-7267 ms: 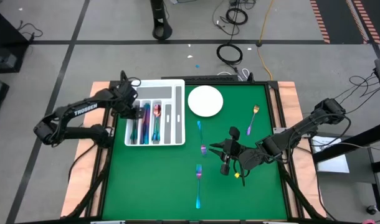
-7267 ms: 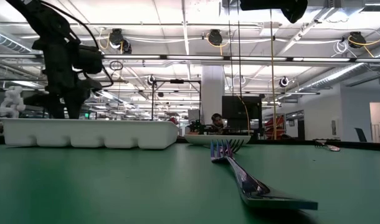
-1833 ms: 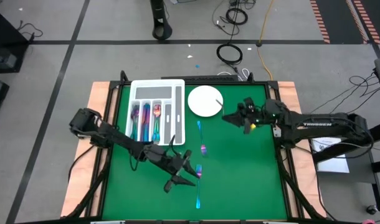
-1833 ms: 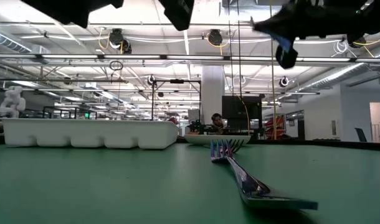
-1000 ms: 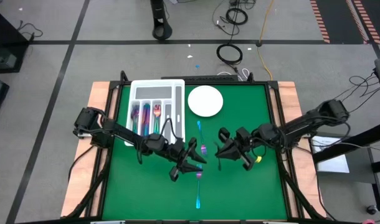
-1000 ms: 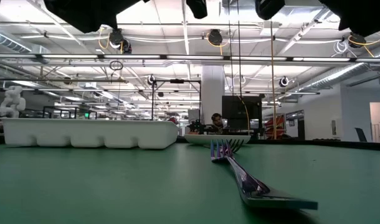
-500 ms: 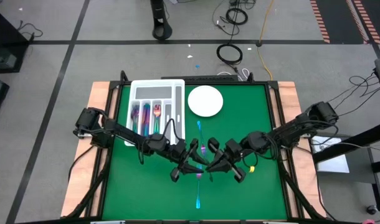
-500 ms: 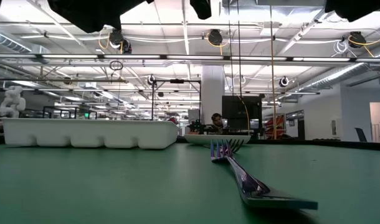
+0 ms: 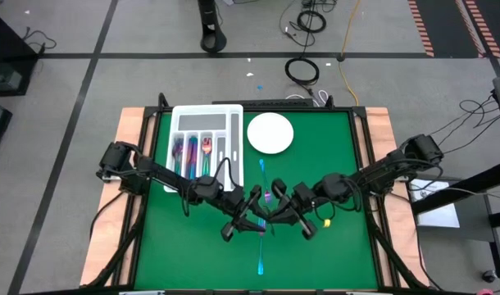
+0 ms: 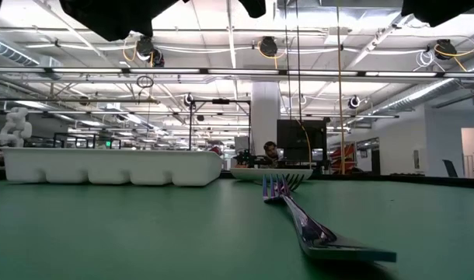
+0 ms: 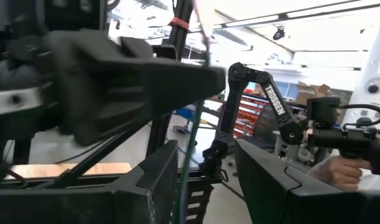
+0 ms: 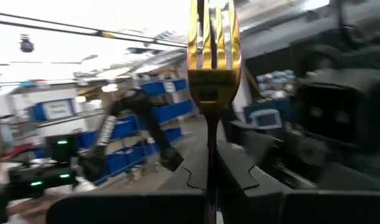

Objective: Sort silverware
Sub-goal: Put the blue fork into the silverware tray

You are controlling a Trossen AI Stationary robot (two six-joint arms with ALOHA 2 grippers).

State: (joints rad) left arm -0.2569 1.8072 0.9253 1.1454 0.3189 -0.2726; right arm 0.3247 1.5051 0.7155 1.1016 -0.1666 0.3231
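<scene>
Right claw point(image 9: 276, 220) of mine is pinched shut on a gold fork point(image 12: 212, 56), tines pointing away from it. Left claw point(image 9: 252, 215) waits part open, just beside and facing it, ready for a handover.

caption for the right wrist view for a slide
Right gripper shut on a gold fork, tines up, facing the left gripper.
</scene>
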